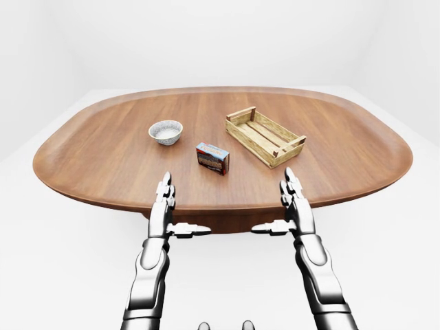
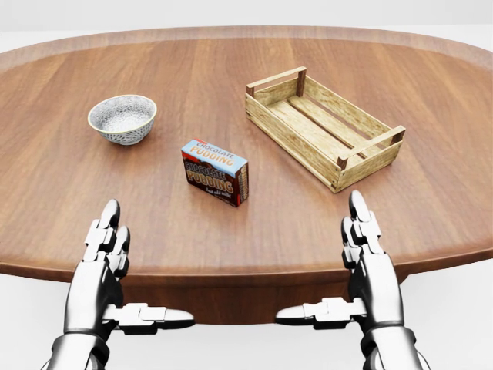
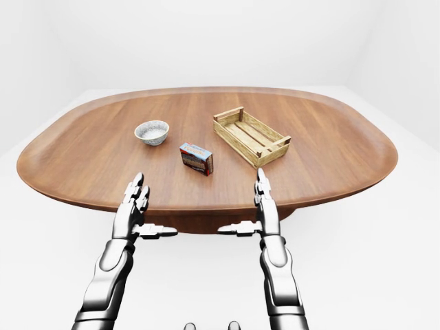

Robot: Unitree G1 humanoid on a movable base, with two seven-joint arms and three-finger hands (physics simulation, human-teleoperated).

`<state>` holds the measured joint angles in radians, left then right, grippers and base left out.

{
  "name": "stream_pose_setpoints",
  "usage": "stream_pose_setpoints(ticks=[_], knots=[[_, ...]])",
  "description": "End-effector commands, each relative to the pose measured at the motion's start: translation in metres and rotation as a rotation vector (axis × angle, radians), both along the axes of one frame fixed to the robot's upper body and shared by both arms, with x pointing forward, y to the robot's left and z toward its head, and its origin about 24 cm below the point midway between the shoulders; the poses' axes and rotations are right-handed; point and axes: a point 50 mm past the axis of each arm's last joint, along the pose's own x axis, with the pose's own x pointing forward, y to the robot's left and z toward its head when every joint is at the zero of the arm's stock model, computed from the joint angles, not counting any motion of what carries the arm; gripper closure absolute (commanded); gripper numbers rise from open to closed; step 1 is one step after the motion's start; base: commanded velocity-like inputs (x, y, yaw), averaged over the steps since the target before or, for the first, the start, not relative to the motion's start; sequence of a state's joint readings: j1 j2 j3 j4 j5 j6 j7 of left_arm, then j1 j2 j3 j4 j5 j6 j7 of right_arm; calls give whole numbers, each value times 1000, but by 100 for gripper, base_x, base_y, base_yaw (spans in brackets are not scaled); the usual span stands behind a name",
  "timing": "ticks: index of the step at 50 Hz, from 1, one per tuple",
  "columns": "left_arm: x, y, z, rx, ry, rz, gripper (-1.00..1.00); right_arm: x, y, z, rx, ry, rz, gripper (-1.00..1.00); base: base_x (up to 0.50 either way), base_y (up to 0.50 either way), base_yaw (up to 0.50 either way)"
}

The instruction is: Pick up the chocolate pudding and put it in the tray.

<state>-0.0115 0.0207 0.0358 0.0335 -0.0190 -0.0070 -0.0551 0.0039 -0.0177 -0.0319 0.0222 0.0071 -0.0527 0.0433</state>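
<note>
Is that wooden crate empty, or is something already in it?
Empty: the wooden crate shows only bare slats, and the pudding box stands outside it on the table.

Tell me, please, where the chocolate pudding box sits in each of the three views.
Left-eye view: chocolate pudding box, just left of centre, upper half.
Head view, left of centre.
Right-eye view, left of centre.
Shared landmark: it stands between the bowl and the wooden tray in every view.
</note>
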Motion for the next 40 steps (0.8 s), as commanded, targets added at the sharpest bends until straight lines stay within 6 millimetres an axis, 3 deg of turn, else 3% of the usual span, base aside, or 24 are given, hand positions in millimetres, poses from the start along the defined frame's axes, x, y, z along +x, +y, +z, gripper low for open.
stream_pose_setpoints(ticks=[1,9,12,13,14,15,16,21,35,40], knots=[[0,0,0,-1,2,-2,-100,-1,1,3,-14,-13,2,-100,0,0,0],[0,0,1,-1,1,-2,-100,-2,1,7,-26,-40,-2,-100,0,0,0],[0,0,1,-1,2,-2,-100,-2,0,-11,-44,27,-13,-100,0,0,0],[0,0,1,-1,2,-2,-100,-4,0,12,-63,-71,-19,-100,0,0,0],[0,0,1,-1,2,-2,-100,-5,0,17,-72,-93,-23,-100,0,0,0],[0,0,1,-1,2,-2,-100,-6,0,19,-81,-104,-29,-100,0,0,0],[0,0,1,-1,2,-2,-100,-7,-1,6,-89,-47,-39,-100,0,0,0],[0,0,1,0,2,-2,-100,-17,0,41,-156,-198,-64,-100,0,0,0],[0,0,1,-1,2,-2,-100,-46,-2,86,-257,-396,-159,-100,0,0,0],[0,0,1,-1,2,-2,-100,-52,-2,93,-281,-426,-177,-100,0,0,0]])
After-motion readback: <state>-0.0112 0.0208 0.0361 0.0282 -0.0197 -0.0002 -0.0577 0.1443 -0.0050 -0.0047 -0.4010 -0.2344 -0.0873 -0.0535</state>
